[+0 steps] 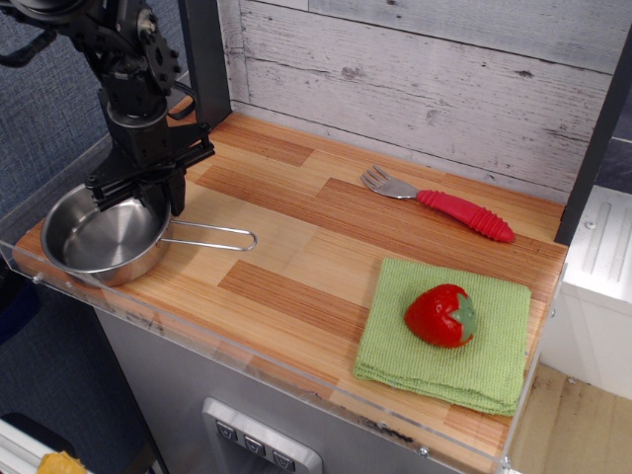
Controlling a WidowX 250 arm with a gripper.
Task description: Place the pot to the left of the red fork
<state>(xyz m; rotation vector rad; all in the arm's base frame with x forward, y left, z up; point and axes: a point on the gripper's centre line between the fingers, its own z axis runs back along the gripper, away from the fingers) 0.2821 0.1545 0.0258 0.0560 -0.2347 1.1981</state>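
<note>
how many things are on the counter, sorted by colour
silver: 1, the pot
red: 2, the red fork and the strawberry
green: 1, the cloth under the strawberry
total: 4

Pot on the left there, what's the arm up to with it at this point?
The arm's tool is down at the back rim of the small shiny steel pot, apparently gripping it near the table's left end. Its wire handle points right. The red-handled fork lies far right by the wall, so the pot is not yet placed beside it.
</note>
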